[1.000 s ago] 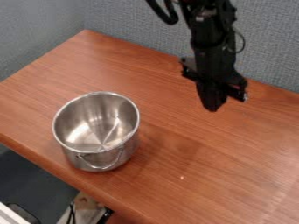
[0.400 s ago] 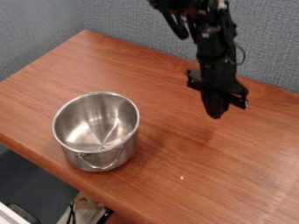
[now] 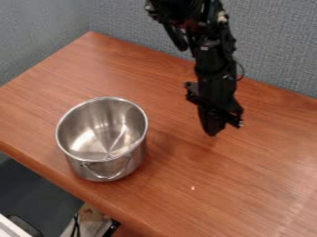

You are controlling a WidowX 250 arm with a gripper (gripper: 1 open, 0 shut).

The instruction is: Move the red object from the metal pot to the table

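Claw [image 3: 214,128] closed, now lower and nearer metal pot [image 3: 104,139], over table [image 3: 266,176]

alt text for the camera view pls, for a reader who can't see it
A black robot arm reaches down over a reddish-brown wooden table, its gripper low above the surface with jaws shut, right of a shiny metal pot. The pot looks empty; no red object is visible anywhere.

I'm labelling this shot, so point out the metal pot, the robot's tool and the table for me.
metal pot [image 3: 77,125]: camera view, left inner wall below the rim.
tool [image 3: 213,128]: camera view, tip of its closed fingers, pointing down just above the wood.
table [image 3: 235,190]: camera view, bare wood right of the pot.
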